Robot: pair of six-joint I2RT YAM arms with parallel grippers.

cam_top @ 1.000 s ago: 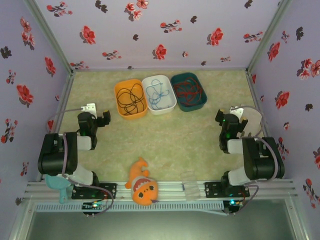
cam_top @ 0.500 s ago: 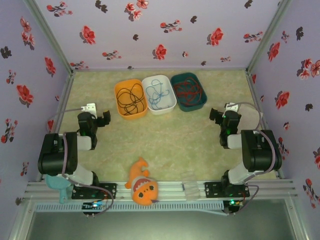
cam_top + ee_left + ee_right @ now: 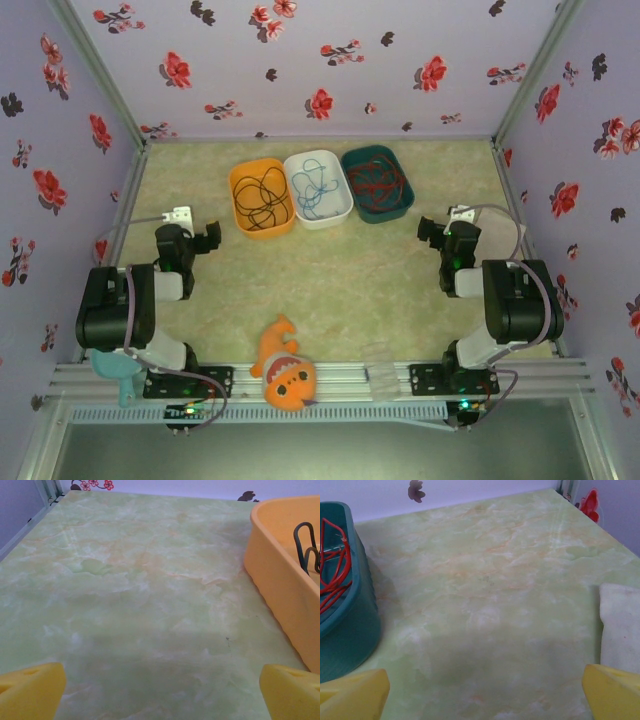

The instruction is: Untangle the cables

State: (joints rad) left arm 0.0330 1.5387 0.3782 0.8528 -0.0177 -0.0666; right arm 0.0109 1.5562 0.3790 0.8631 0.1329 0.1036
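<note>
Left gripper (image 3: 211, 238) is hovering low over the left part of the green marbled table (image 3: 330, 275), jaws standing wide apart and gripping nothing. In the left wrist view its yellow pads (image 3: 31, 690) are sitting at the 2 bottom corners with bare tabletop between them. Right gripper (image 3: 429, 232) is mirroring it on the right side, jaws likewise spread and empty, with its pads (image 3: 612, 692) framing bare table. The 3 cables are lying apart, 1 per bin, in a row of 3 bins set side by side at the far middle of the table. The black cable (image 3: 262, 198) is coiling loosely in the orange bin (image 3: 233, 190). The light blue cable (image 3: 315, 190) is lying in the white bin (image 3: 291, 163). The red cable (image 3: 378, 182) is lying in the teal bin (image 3: 407, 203). Neither gripper is touching a bin. The orange bin is showing ahead and to the right in the left wrist view, and the teal bin ahead and to the left in the right wrist view. A white cloth (image 3: 503, 238) is lying just beside the right gripper. An orange fish plush (image 3: 285, 372) is sitting at the near edge between the arm bases.
</note>
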